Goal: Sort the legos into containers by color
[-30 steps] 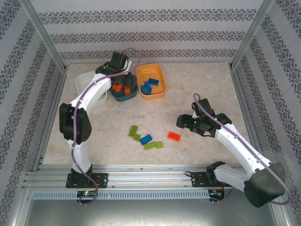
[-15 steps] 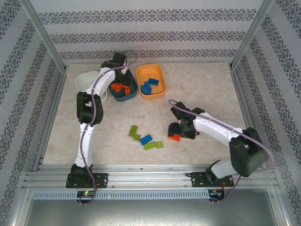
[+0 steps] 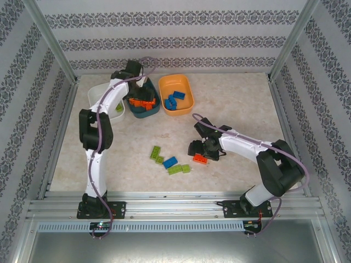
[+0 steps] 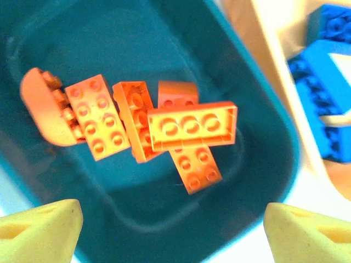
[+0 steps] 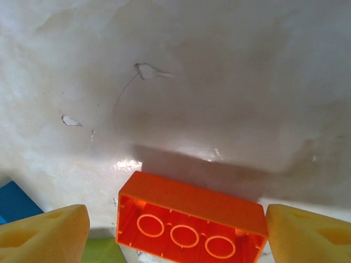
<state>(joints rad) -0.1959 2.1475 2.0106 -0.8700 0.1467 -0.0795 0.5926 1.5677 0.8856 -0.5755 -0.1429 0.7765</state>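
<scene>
Orange brick (image 5: 192,222) lies hollow side up at lower centre, between the right gripper (image 5: 176,219) and its spread, unclenched jaws. Left gripper (image 4: 173,211) gapes empty above teal tub (image 4: 258,109) of orange bricks (image 4: 192,126) (blue ones (image 3: 175,98) fill orange tub (image 3: 189,103), upper centre).

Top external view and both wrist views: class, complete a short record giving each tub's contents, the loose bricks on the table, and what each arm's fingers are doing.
White tub: a lime green piece visible, rest hidden by the left arm
Dark teal tub: orange bricks
Orange tub: blue bricks
Loose on table: lime green bricks, one blue brick, one orange brick
Left fingers: open, empty, over the dark teal tub
Right fingers: open, either side of the loose orange brick
</scene>
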